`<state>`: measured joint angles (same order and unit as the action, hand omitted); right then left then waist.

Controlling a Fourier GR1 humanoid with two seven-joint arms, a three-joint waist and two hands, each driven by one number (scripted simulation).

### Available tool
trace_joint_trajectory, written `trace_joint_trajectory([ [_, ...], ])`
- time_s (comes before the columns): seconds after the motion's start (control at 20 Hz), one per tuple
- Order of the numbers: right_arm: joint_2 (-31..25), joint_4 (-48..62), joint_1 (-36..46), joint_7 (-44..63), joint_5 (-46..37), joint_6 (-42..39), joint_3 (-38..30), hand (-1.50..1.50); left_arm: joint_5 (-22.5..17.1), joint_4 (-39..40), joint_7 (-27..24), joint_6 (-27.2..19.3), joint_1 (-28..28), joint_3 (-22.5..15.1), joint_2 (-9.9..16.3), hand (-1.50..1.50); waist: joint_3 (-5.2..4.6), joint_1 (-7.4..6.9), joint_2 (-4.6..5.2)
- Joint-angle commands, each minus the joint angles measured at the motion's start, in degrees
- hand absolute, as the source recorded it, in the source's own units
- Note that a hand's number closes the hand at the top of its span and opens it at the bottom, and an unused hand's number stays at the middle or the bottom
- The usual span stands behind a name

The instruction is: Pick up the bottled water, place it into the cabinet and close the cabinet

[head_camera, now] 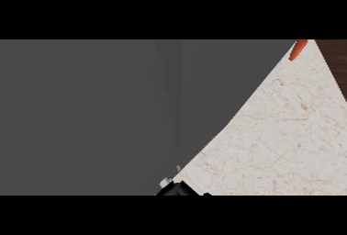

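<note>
Across the left and centre: broad grey surface (88,114), filling most of the view; probably a cabinet panel seen close up, a judgement only.
Right side: pale marbled counter (291,137), showing as a wedge that widens toward the bottom.
Top right: small orange object (297,49), slanted, at the counter's far corner; beyond it a strip of dark brown wood (335,55).
Bottom centre: black hand (177,188), only a sliver visible at the lower edge, right where grey surface meets counter.
Which hand: cannot tell from this sliver.
Hand state: cannot tell whether released, clenched or grasping anything.
Bottled water: not visible anywhere; position, direction from the hand and long axis cannot be told.
Cabinet door: cannot tell whether open or closed.
Nearer arm: cannot judge, with the bottle unseen and only 1 hand fragment showing.
Edges: slanted grey boundary runs from top right down to the hand.
Open room: bare counter to the right of the hand; none visible to the left.
</note>
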<state>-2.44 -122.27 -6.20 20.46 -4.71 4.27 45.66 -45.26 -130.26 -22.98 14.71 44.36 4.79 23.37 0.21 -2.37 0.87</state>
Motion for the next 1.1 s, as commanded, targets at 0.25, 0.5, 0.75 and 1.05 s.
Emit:
trace_joint_trajectory([
  [0.25,2.39,10.8,26.76,3.83,14.93,9.51,-6.57,1.5,-8.98,0.42,1.5,6.14,3.9,9.89,1.35,-1.5,-0.26,0.32,-0.73],
  [0.5,2.43,17.53,30.75,1.78,22.85,3.21,-19.71,1.5,-11.93,0.23,2.01,13.73,9.75,14.76,0.31,-1.5,-0.2,0.36,-0.83],
  [0.75,2.44,25.81,37.06,-0.69,28.73,-0.23,-27.31,1.5,-14.79,0.83,3.67,14.36,9.08,18.98,-0.47,-1.5,-0.18,1.02,-0.77],
  [1.05,1.27,39.73,46.16,-2.58,31.69,-7.17,-34.18,1.5,-15.47,5.13,5.0,17.3,5.7,20.49,-1.96,-1.5,-0.22,1.0,-0.65],
])
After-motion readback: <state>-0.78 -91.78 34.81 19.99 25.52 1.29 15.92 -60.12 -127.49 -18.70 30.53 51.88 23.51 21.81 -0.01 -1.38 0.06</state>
